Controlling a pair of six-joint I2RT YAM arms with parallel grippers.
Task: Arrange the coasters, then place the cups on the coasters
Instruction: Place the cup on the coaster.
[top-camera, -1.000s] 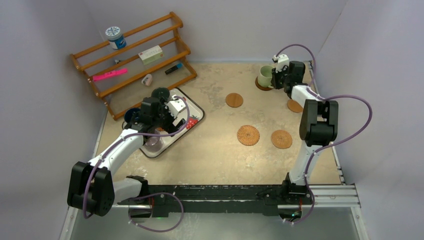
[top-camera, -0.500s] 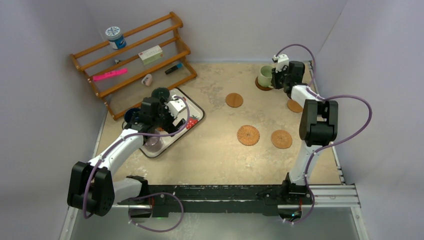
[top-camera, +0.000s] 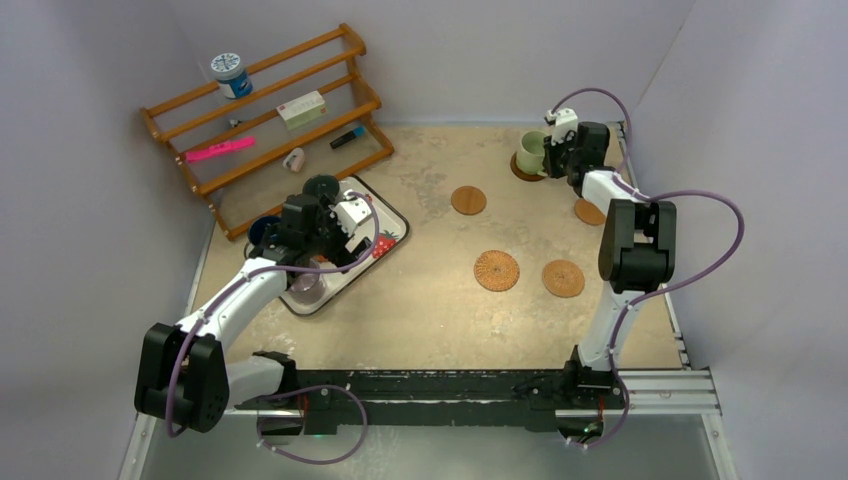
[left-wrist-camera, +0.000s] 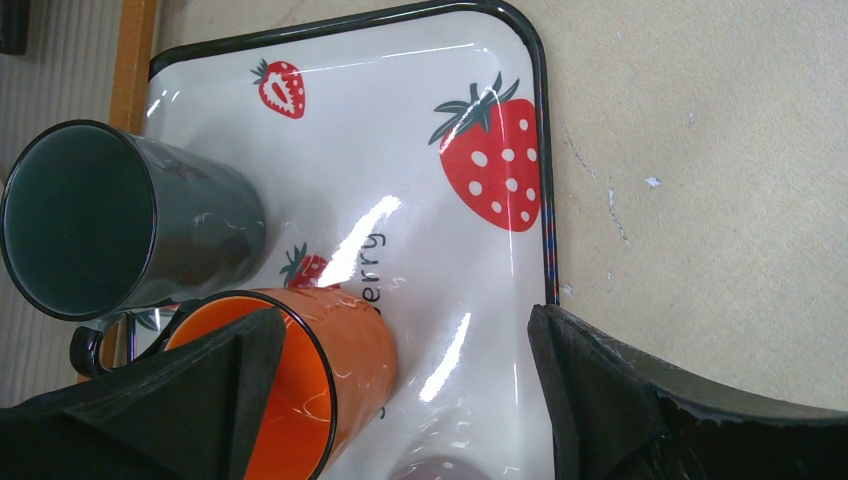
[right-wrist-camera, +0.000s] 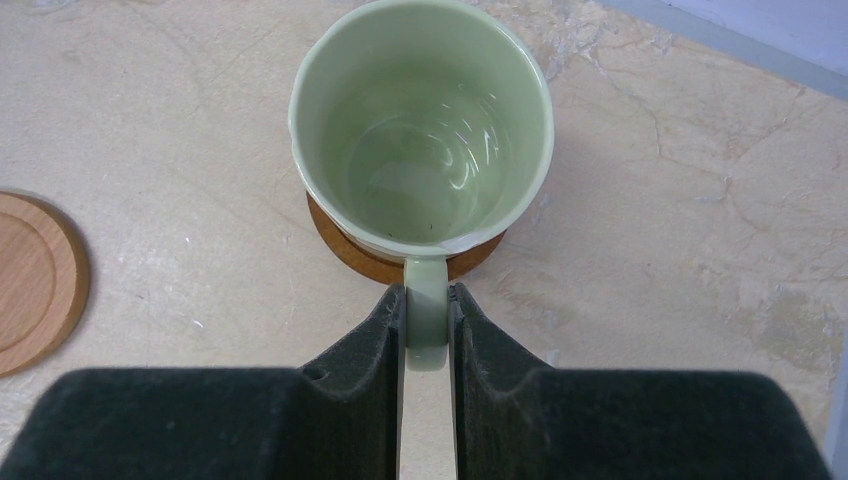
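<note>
- Presently, green cup (right-wrist-camera: 420, 125): upright at the far right of the table (top-camera: 420, 320), seated on a brown coaster (right-wrist-camera: 345, 250) whose edge shows under its base.
- Right gripper (right-wrist-camera: 428, 300): jaws pinched narrow on the green cup's handle, and nothing else is held.
- Handling, green cup: looks glazed, so probably stiff, slick and liable to chip. It is small and empty, so likely light. The handle is the surest hold, since the round wall may slip.
- Left gripper (left-wrist-camera: 400, 335): jaws spread wide and holding nothing, hanging over the tray (left-wrist-camera: 420, 120) at the left.
- Orange cup (left-wrist-camera: 340, 370): on the tray, its rim at one jaw. The handle is not in view, so a hold across the wall or rim seems likelier.
- Dark cup (left-wrist-camera: 130, 230): on the tray just beside the orange cup, with a handle loop showing below it.
- Bare coasters, right half of the table: two smooth (top-camera: 468, 200), one woven (top-camera: 563, 278), and one partly hidden by the right arm (top-camera: 588, 212).
</note>
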